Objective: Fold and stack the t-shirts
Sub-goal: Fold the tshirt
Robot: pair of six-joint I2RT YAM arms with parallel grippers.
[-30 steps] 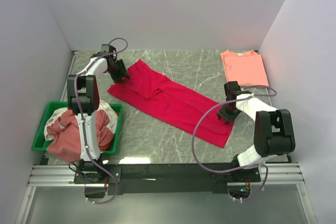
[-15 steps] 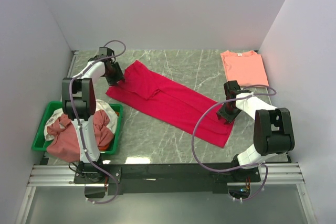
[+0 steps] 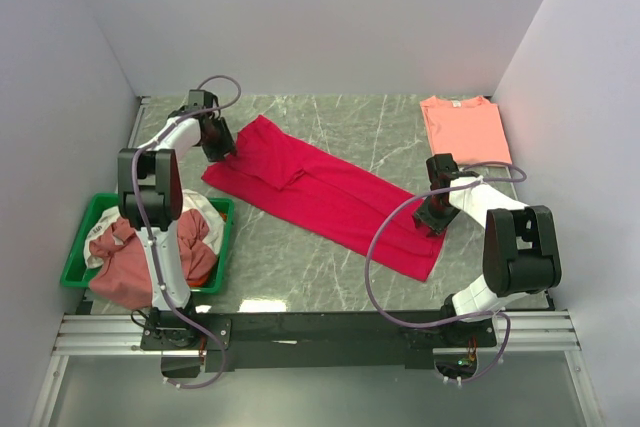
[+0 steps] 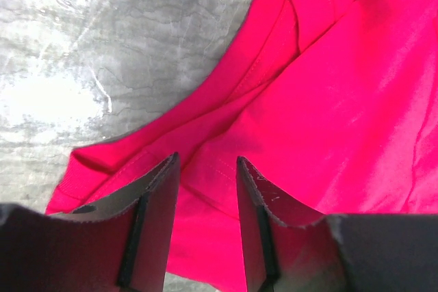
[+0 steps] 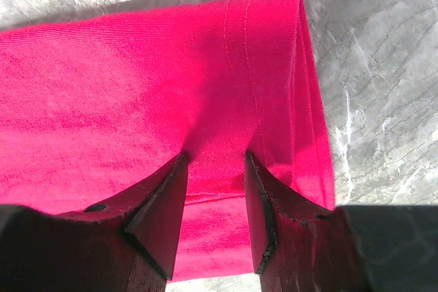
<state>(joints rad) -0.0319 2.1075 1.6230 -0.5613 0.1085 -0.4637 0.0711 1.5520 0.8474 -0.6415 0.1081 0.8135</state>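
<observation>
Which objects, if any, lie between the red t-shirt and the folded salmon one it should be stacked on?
Nothing visible does: only bare marble table separates the red t-shirt from the salmon t-shirt. The right gripper sits on the red shirt's near-right edge.

I can't read any text, label, brand, number or sign in any of my views; nothing near either gripper carries lettering, and no printed tag shows that I can make out.
</observation>
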